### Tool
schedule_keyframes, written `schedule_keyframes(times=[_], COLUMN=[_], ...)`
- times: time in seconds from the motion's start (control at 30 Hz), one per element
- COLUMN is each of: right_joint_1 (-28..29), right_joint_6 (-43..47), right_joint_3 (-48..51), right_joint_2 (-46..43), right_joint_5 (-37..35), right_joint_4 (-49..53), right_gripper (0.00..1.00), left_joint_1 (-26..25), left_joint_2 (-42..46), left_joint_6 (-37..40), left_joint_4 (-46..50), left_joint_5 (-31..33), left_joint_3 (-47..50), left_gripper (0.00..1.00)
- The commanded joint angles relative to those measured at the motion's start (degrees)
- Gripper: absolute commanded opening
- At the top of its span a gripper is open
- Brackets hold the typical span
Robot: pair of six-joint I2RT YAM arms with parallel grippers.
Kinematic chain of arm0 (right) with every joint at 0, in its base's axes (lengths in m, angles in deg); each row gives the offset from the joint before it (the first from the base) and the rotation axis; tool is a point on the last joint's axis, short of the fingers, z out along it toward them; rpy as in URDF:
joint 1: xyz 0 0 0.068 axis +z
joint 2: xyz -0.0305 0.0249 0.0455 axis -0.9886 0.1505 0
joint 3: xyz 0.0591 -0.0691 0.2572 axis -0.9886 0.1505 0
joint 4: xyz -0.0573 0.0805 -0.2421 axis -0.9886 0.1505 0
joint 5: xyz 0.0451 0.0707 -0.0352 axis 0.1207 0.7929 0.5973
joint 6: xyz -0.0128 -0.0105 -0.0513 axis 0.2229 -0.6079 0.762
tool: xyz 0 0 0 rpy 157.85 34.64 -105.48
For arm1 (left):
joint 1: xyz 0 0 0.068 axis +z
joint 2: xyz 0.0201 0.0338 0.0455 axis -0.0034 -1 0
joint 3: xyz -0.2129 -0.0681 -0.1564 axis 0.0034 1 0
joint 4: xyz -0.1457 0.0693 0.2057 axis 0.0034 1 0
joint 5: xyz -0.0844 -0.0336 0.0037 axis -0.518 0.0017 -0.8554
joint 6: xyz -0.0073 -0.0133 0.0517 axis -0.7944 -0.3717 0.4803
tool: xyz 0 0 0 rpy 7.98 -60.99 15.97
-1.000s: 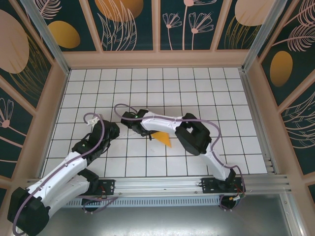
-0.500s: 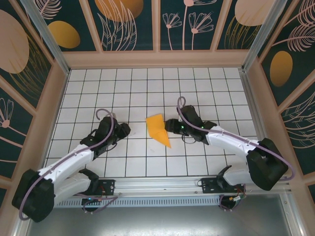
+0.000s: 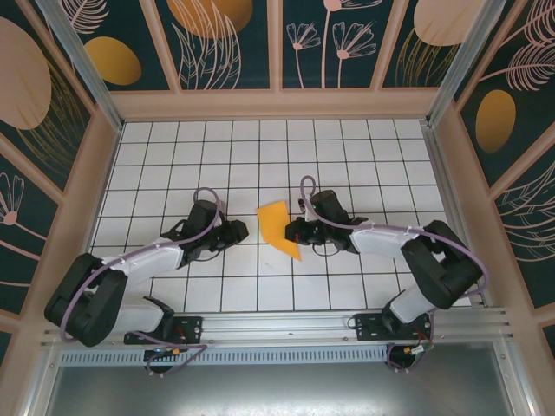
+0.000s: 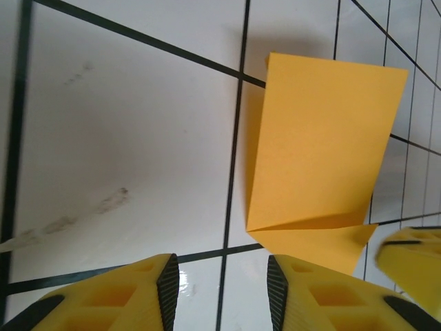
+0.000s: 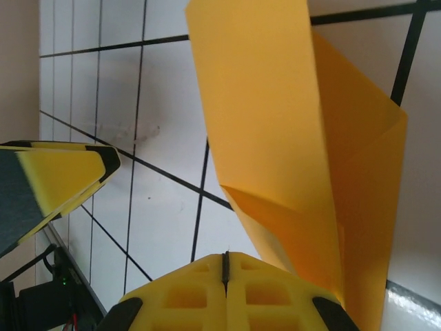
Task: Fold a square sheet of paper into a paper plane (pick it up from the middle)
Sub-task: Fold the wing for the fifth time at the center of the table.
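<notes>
— Our right gripper point(image 5: 224, 256) is shut at the edge of the paper plane point(image 5: 275, 124). Its fingers point(image 5: 275, 293) hide whether any paper is pinched.

— Our left gripper point(image 4: 222, 272), jaws parted and empty, reaches low just beside the plane, which sits on the table point(image 3: 173, 156) between them.

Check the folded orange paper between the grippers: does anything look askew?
Yes. On the paper plane, the upper layer bows up off the table instead of lying flat, its edges misaligned.
</notes>
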Motion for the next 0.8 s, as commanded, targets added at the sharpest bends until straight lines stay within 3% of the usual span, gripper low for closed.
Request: schedule_keyframes(times=[0.0,0.43,0.77], right_joint_1=[-0.64,-6.64,-7.19], right_joint_6=[-0.08,-6.59,-13.08], right_joint_3=[-0.68,11.01,15.74], right_joint_2=[2.45,7.38,12.32], right_joint_5=[2.09,7.48,9.38], right_joint_4=[-4.02,-22.05,-32.79], right_gripper=[0.01,0.03,0.04], left_joint_1=[0.05,-0.2,-1.09], left_joint_2=[-1.72,-9.33,-16.46], left_joint_6=[-0.06,-1.09,-3.55], left_joint_4=[-3.06,-7.18,-10.67], left_joint_5=[-3.95,-10.21,-13.38], left_joint_3=[-2.11,-6.24,-10.61], left_gripper=[0.41,0.43,0.47])
